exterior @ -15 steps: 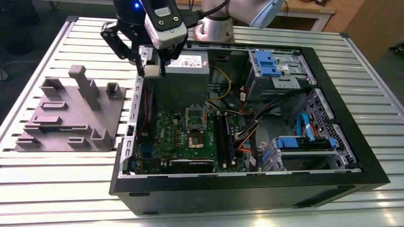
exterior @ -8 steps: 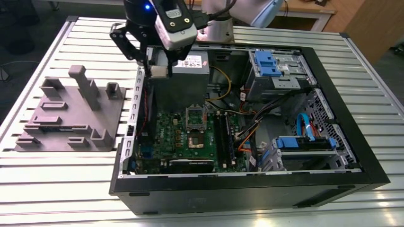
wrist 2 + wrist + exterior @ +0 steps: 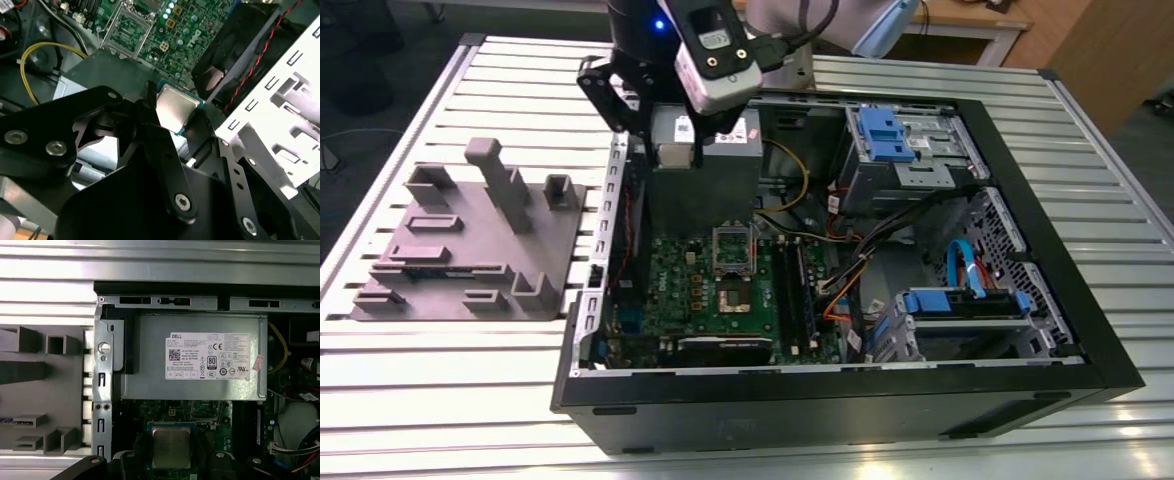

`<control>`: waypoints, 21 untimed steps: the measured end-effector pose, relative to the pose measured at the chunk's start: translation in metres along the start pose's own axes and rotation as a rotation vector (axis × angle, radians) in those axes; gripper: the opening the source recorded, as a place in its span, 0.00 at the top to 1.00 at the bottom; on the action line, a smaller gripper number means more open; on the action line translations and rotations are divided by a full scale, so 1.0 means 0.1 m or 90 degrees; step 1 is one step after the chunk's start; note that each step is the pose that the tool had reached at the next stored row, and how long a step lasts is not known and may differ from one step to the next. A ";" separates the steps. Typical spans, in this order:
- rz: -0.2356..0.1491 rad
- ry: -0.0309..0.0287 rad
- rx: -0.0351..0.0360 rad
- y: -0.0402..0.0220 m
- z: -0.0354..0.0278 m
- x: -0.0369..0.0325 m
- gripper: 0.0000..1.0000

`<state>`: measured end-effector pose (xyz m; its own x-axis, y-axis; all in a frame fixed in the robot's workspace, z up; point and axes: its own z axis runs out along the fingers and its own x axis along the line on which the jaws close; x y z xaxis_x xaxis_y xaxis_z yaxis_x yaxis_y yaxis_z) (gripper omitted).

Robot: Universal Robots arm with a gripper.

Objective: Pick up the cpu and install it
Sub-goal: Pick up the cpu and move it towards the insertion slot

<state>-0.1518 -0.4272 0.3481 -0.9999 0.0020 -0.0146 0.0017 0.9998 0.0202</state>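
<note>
Second wrist view: cpu (image 3: 176, 107) tight between the two black fingers (image 3: 150, 114)

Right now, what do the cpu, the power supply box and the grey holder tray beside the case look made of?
The cpu: silvery metal lid, dull sheen, on a thin green board edge. The power supply box: matte grey sheet metal with folded edges and a white label, likely paper. The holder tray: uniform matte grey, probably plastic, though painted metal cannot be ruled out.
</note>
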 end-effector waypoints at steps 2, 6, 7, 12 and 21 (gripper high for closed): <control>0.001 0.0001 0.0002 -0.028 0.011 -0.009 0.53; 0.002 -0.0001 -0.0001 -0.082 0.035 -0.053 0.53; 0.002 0.0000 0.0001 -0.084 0.039 -0.074 0.53; 0.002 0.0000 0.0000 -0.086 0.069 -0.250 0.53; 0.003 0.0000 0.0002 -0.086 0.112 -0.626 0.53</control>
<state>-0.0891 -0.4357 0.3376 -0.9999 0.0065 -0.0146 0.0062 0.9998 0.0199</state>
